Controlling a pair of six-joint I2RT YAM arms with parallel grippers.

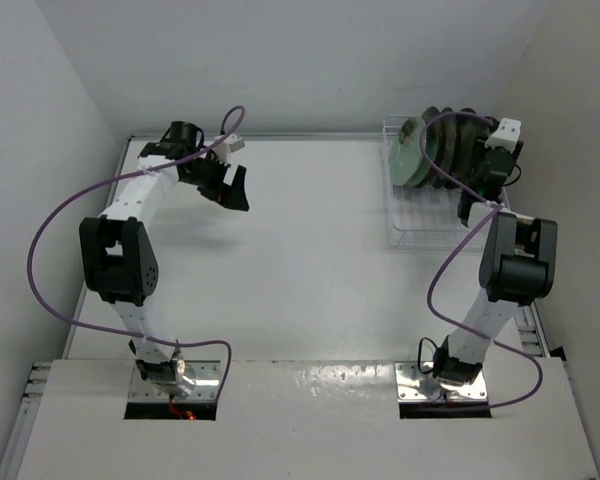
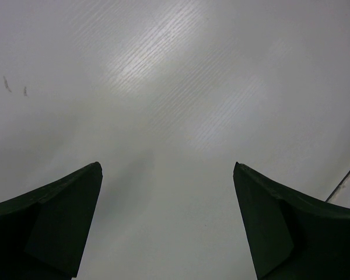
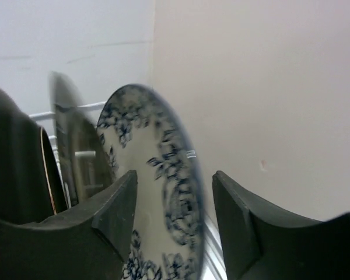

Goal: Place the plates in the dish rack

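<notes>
Top view / rack (image 1: 412,225): white wire, at the far right of the surface (image 1: 310,260), close to the back wall.
Top view / plates (image 1: 435,150): on edge in the rack's far end, packed in a tight row. A mint-green face is turned left. The count is unclear.
Top view / right arm (image 1: 500,230): reaches over the rack to the right end of the row. Its fingers are hidden from here.
Top view / left hand (image 1: 230,190): above bare surface at the far left, well apart from the rack.
Left wrist / left hand: jaws wide, nothing between them, only surface below.
Right wrist / right hand (image 3: 175,192): jaws about half parted, straddling the floral plate (image 3: 163,175). A gap shows at the wall-side finger, so I judge it is not clamped. Contact at the other finger cannot be told.
Right wrist / risk: a finger catching the rim on the way out could tip this plate against its neighbours or toward the wall.
Right wrist / risk: the tight row leaves little room, so a knock could pass down the line.
Right wrist / look: floral plate is white with blue flowers, upright and slightly blurred. A dark plate with a brown rim (image 3: 46,169) stands to its left.
</notes>
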